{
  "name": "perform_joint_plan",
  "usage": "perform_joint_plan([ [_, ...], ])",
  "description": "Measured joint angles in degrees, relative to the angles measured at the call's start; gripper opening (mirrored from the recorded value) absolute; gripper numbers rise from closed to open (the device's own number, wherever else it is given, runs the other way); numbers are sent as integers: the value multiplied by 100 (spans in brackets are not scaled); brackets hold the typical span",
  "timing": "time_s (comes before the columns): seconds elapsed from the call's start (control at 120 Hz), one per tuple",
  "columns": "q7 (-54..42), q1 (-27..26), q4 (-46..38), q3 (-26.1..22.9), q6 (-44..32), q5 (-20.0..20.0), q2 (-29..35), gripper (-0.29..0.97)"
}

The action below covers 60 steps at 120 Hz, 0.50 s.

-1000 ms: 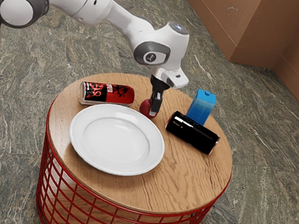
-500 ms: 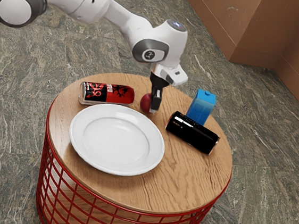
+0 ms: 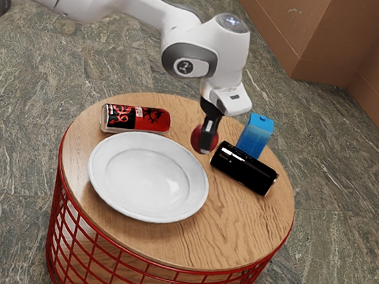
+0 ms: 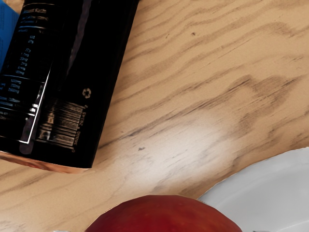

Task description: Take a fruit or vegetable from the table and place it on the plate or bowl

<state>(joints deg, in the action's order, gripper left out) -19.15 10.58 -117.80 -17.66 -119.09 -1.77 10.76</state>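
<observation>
Holding a small red fruit [image 3: 197, 140] tight in the black gripper [image 3: 206, 141], both fingers pressed on it from two sides. Hanging over the wooden table [image 3: 236, 215], in the gap between the white plate [image 3: 148, 175] and the black can [image 3: 244, 167] that lies on its side. Probably lifted a little off the wood, but hard to be sure.

Close to the plate's rim, yet not over the plate. To get there, need to go toward the exterior view's left and a bit toward the camera, until well over the plate's middle. Round, so no long side to line up. Best to move away from the black can, not toward it. No need to go near the red can [image 3: 135, 119] behind the plate or the blue box [image 3: 254, 135] behind the black can.

Hard to say what kind of fruit: maybe an apple. Partly covered by the fingers in the exterior view. Cut off at the edge of the wrist view, right under the hand, with the plate's rim just beside it. Cannot see the spot where the fingertips meet the skin.
</observation>
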Motion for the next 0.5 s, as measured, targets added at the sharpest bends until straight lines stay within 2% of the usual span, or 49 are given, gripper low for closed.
perform_joint_plan([
  [0.083, 3, 0, -82, -31, 103, 14, 185, 41],
  [0.258, 1, 13, -904, 191, 316, 30, 1251, 41],
  [0.4, -3, 13, -1067, 208, 424, 62, 1431, 41],
  [0.5, -20, 14, -1086, 194, 478, 96, 1442, 55],
])
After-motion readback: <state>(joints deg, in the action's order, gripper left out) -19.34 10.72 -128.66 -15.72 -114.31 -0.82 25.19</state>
